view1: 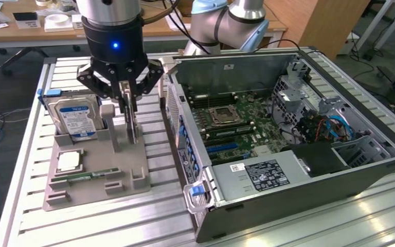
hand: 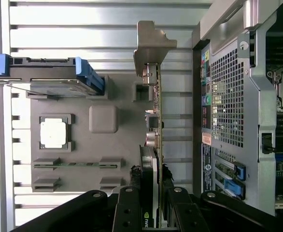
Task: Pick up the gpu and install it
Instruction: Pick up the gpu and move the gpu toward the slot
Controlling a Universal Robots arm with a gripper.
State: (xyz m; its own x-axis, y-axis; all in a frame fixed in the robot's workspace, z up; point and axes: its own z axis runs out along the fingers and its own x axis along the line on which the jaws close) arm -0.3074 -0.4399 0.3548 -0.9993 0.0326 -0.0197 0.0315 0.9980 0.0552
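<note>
The gpu (view1: 133, 129) is held on edge above the grey holder tray (view1: 98, 185), its silver end bracket pointing toward the back of the table. In the wrist view the gpu (hand: 154, 145) is seen edge-on, with a black cooler face, a thin circuit board and the silver bracket (hand: 151, 41) at its far end. My gripper (view1: 129, 103) hangs straight down over the card, one black finger on each face. Near the card's end, the fingers (hand: 135, 175) press against both of its sides, so my gripper (hand: 151, 176) is shut on it. The card's lower edge is clear of the tray.
The open computer case (view1: 362, 170) lies at the exterior view's right, with its motherboard (view1: 242, 121) exposed. Its perforated rear panel (hand: 227, 96) is close beside the card. On the tray (hand: 124, 101) are a hard drive (view1: 77, 118), a processor chip (view1: 69, 161) and a green memory stick (view1: 88, 176).
</note>
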